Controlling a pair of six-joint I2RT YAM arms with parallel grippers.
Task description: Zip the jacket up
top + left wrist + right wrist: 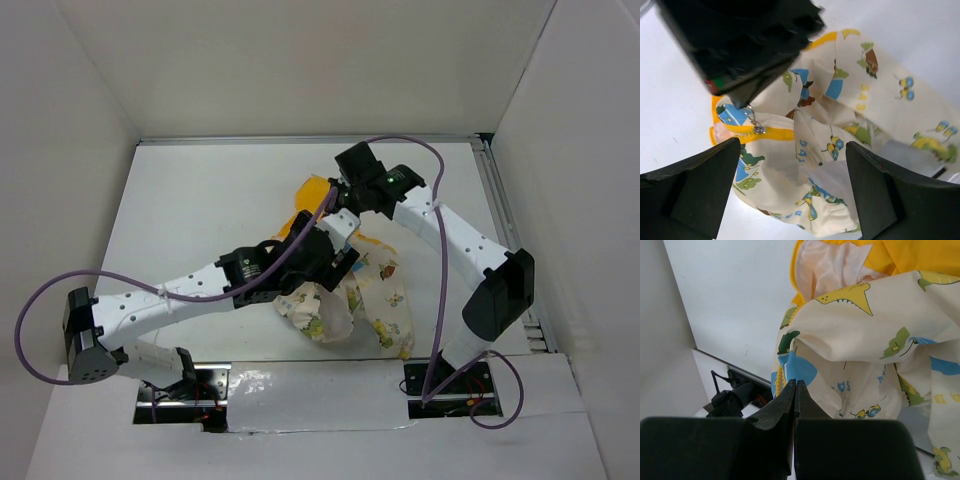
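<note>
The jacket (365,295) lies bunched mid-table, cream with cartoon prints, its yellow-orange hood (312,190) at the far side. My right gripper (336,213) is above its upper part. In the right wrist view the jaws are pressed together (796,383) beside the yellow zipper teeth (780,377). In the left wrist view the right gripper (747,101) holds up the metal zipper pull (758,128) on the yellow zipper tape (771,134). My left gripper (335,262) is open (792,150), hanging over the jacket's folded fabric (815,165) without gripping it.
White walls (90,150) enclose the table on three sides. A metal rail (505,220) runs along the right edge. Purple cables (40,290) loop off both arms. The arm mounts (440,385) sit in openings at the near edge.
</note>
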